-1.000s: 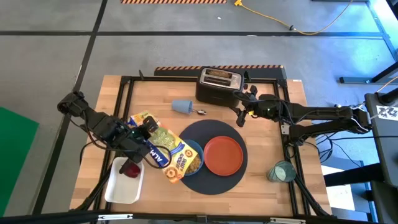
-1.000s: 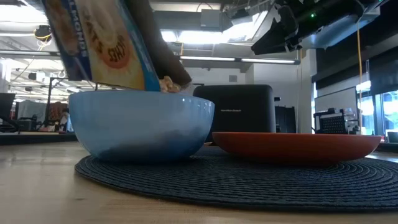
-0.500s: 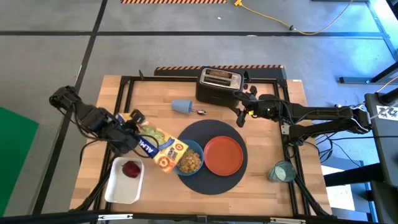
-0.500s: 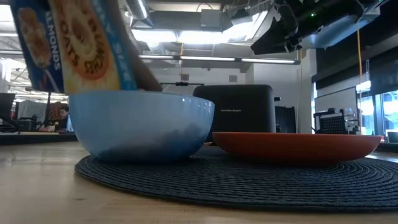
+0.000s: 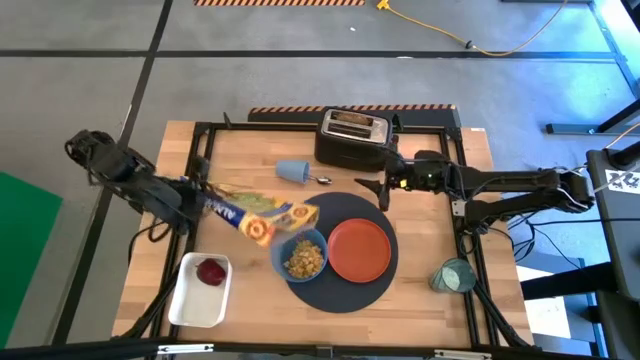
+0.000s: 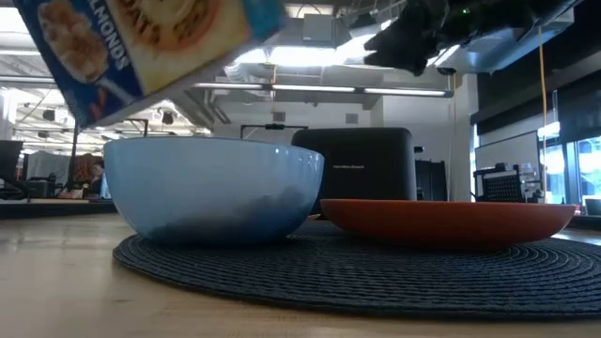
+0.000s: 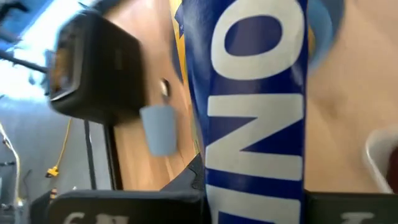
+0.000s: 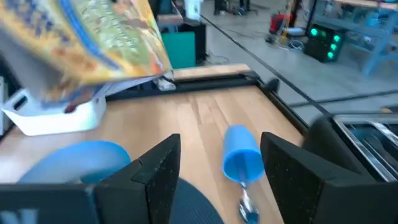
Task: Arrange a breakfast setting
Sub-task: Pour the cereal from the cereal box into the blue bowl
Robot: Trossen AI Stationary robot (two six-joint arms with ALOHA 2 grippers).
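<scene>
My left gripper (image 5: 195,205) is shut on a yellow and blue cereal box (image 5: 265,215), held over the table left of the blue bowl (image 5: 303,256). The bowl holds cereal and stands on the dark round placemat (image 5: 340,292) beside the orange plate (image 5: 360,250). My right gripper (image 5: 375,190) is open and empty, above the placemat's far edge. In front of it, a light blue cup (image 8: 239,152) lies on its side with the metal spoon (image 5: 322,180) next to it. The small red fruit (image 5: 211,272) lies in the white tray (image 5: 190,305). A teal glass (image 5: 452,275) stands at the right edge. My left gripper holds the cereal box by its end farthest from the bowl, pinched between the two fingers; the narrow blue side (image 7: 255,180) runs out from between them. The fingers slant down from the table's left. The box is lifted clear, nearly level, its other end (image 5: 305,213) near the bowl.
The black toaster (image 5: 352,138) stands at the table's far edge, brown showing in its slots. The black frame rails (image 5: 200,150) run along the table's sides. Bare wood lies in front of the placemat and at the near right.
My left gripper has drawn back toward the table's left and far edge. The cereal box has tipped from steeply slanted over the bowl to nearly level and has come away from the bowl. My right gripper has turned a little toward the table's left.
</scene>
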